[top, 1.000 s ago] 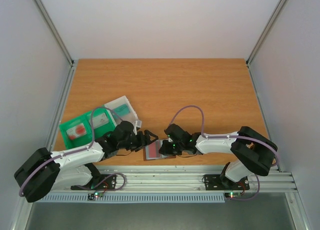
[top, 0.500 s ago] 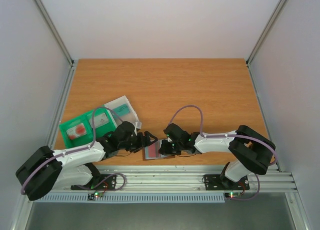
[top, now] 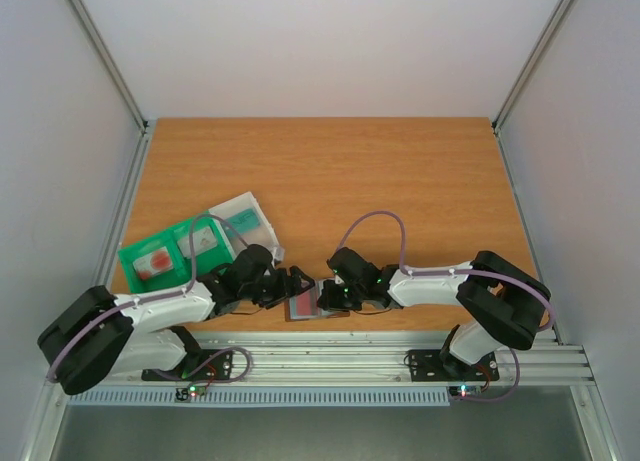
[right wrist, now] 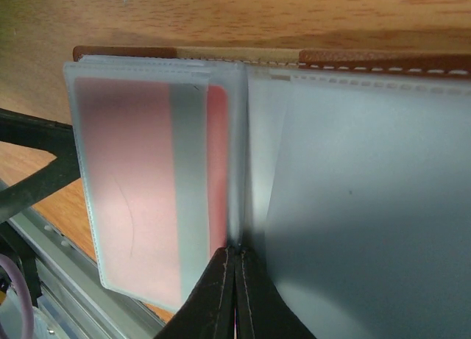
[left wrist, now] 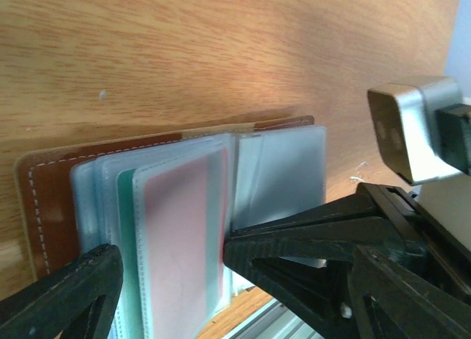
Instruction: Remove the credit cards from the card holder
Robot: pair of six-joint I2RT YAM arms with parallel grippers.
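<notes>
The card holder [top: 303,307] lies open on the table near the front edge, brown leather [left wrist: 44,199] underneath and clear sleeves fanned on top. A pink credit card [left wrist: 180,236] [right wrist: 125,177] sits inside the upper left sleeve. In the left wrist view my left gripper [left wrist: 169,254] is open, its fingers [left wrist: 294,243] straddling that sleeve stack. In the right wrist view my right gripper [right wrist: 234,252] is shut, its tips resting at the fold between the left sleeves and the grey right panel [right wrist: 360,199]. From above, both grippers [top: 298,284] [top: 322,301] meet over the holder.
A green tray [top: 135,251] at the left holds two cards [top: 153,265] [top: 203,239]. A translucent box [top: 243,219] with a teal card lies behind it. The metal rail [top: 330,356] runs just in front of the holder. Walls enclose the table on three sides.
My left gripper has come down a little over the holder and opened a little wider. My right gripper's jaws have closed at the fold. The holder has stayed put.
</notes>
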